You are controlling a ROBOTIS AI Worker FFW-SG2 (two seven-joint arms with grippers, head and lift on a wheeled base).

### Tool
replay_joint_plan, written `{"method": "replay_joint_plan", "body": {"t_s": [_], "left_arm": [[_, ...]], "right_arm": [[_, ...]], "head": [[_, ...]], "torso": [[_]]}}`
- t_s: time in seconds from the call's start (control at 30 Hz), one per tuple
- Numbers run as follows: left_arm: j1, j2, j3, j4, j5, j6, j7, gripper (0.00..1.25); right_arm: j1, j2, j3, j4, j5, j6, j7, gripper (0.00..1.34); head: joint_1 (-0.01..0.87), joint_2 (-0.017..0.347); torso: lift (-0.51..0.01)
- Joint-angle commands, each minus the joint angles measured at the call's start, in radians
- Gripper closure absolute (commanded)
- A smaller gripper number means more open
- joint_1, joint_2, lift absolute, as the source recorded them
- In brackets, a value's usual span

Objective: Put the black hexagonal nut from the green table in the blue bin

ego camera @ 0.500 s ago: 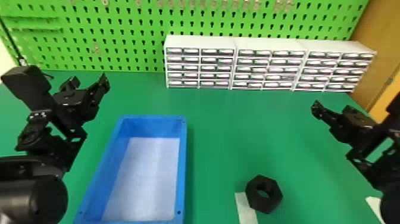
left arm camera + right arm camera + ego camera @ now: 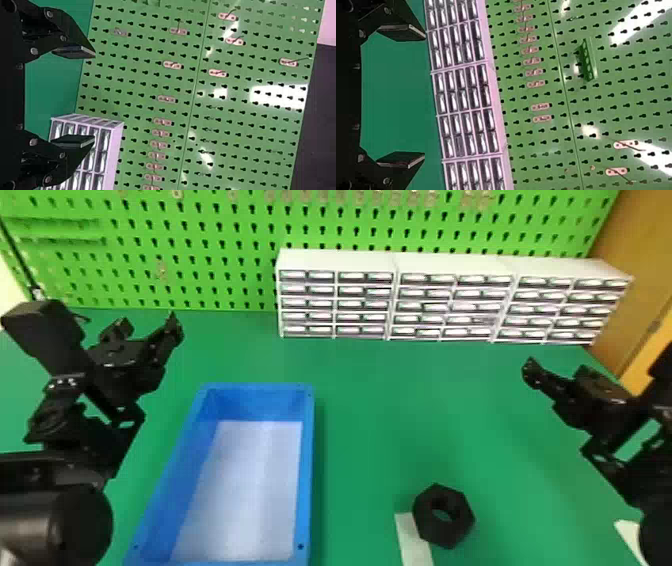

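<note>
Black hexagonal nut (image 2: 436,532) lies robot-side and left of right gripper (image 2: 424,95) – that and left gripper (image 2: 94,96) wide open, empty – with pickup, transfer and release into blue bin (image 2: 307,470) remaining.

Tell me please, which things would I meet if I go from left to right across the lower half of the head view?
Robot's left arm → blue bin → black hexagonal nut → robot's right arm.
</note>
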Motion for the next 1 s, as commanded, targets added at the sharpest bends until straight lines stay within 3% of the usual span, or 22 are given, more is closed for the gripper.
{"method": "replay_joint_plan", "body": {"t_s": [0.0,0.43,0.97], "left_arm": [[0.001,0.000,0.001,0.000,0.000,0.000,0.000,0.49],[0.002,0.000,0.007,0.000,-0.002,0.000,0.000,0.49],[0.008,0.000,0.019,0.000,-0.005,0.000,0.000,0.49]], "right_arm": [[0.000,-0.002,0.000,-0.002,0.000,0.003,0.000,0.23],[-0.009,-0.011,0.003,-0.031,-0.018,0.064,0.000,0.23],[-0.038,-0.029,-0.012,-0.206,-0.017,0.523,0.000,0.23]], "head": [[0.692,0.008],[0.692,0.008],[0.692,0.008]], "torso": [[-0.097],[-0.097],[-0.097]]}}
